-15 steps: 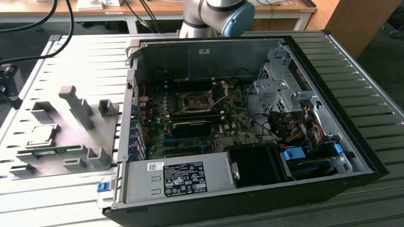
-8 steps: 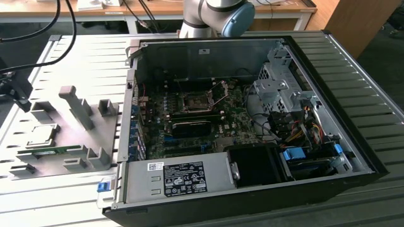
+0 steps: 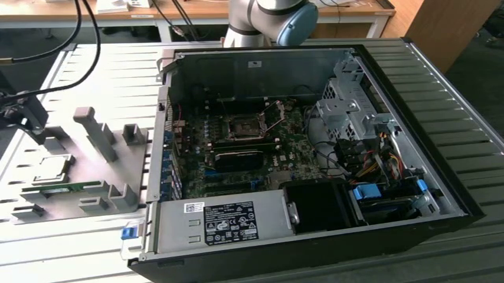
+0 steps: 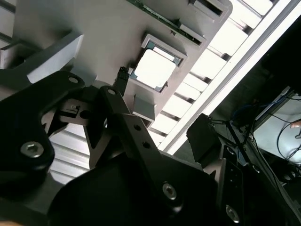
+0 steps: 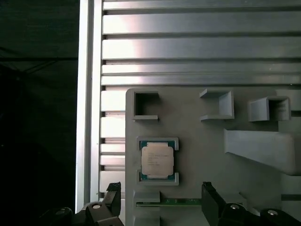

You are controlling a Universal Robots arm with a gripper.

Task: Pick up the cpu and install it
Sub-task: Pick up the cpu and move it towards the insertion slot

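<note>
Gripper (image 5: 161, 201) hangs near the cpu (image 5: 157, 160)
We see its fingers spread wide and empty; the chip lies seated in the grey tray (image 5: 202, 141), beside the open computer case (image 3: 315, 259).

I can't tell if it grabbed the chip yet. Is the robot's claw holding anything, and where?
Nothing is held. The gripper is open, and the cpu lies untouched in its holder on the grey tray.

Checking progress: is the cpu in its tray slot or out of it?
In. In the first wrist view the cpu lies flat between the tray's corner brackets, and the open gripper is not touching it.
</note>
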